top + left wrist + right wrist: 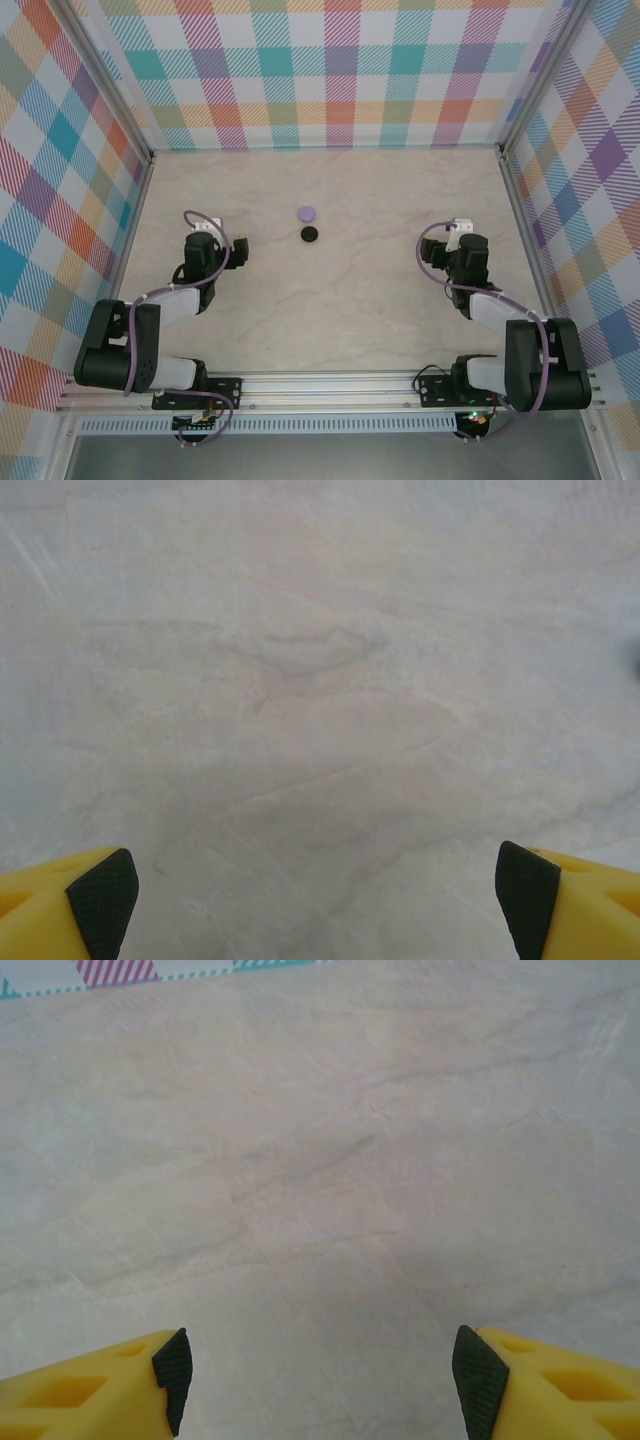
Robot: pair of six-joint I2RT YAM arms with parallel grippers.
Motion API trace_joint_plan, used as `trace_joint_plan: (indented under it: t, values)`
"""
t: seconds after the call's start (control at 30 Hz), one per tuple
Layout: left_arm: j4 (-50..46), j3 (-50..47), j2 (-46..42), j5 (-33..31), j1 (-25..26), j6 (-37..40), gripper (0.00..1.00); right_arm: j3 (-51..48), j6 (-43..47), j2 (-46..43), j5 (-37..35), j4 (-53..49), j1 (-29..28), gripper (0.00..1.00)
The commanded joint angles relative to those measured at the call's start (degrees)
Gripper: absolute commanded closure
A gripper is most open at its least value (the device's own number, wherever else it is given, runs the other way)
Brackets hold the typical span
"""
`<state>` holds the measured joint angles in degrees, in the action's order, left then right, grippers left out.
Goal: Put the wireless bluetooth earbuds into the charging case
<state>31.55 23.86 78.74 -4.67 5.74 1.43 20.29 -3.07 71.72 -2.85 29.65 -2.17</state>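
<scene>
You have two small round charging cases on the pale, marble-veined desk [350, 310], toward its far middle: a lilac case [306, 213] and a black case [310, 234] just near of it, close together. Both read as smooth flat discs. Your left end effector [315, 890] is released, its yellow fingers with black textured pads [100, 900] spread wide over bare desk. Your right end effector [320, 1375] is released likewise.

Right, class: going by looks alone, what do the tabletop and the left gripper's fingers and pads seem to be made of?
Tabletop: matte, pale, veined like marble; possibly printed laminate. Left gripper: fingers look like smooth yellow moulded plastic; pads black with a fine grid texture, probably rubber.
</scene>
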Motion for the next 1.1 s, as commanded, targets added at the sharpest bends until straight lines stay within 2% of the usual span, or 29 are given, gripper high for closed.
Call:
trace_joint_plan:
  t: [0.0,0.27,0.4,0.5,0.57,0.6,0.63,1.07]
  values:
    - [9.89,-1.24,1.88,3.90,-1.87,1.59,0.06,-0.16,1.25,2.26,3.85,8.89,1.53,0.28]
    - [17.47,-3.34,6.07,6.24,-4.67,-0.81,0.06,1.74,0.96,11.25,6.37,15.73,3.58,0.28]
    - [23.24,-4.02,10.97,6.82,-4.86,-0.79,0.06,2.03,1.17,14.74,6.92,18.03,3.70,0.27]
    - [18.79,-1.79,10.82,7.85,-4.86,-0.15,0.04,3.21,1.91,15.55,8.04,16.53,3.62,0.25]
    - [15.02,0.14,11.03,5.96,-4.37,-0.07,0.00,3.33,1.92,15.66,8.07,16.56,3.63,0.16]
    - [14.56,0.37,11.00,4.88,-3.75,0.21,0.00,3.38,1.99,15.57,7.96,16.32,3.59,0.04]
    - [14.50,0.40,11.04,4.44,-3.47,0.31,0.00,3.44,2.00,15.64,7.88,16.38,3.58,0.00]
    - [14.44,0.40,11.01,4.01,-3.17,0.45,0.00,3.52,2.01,15.64,7.95,16.22,3.52,0.00]
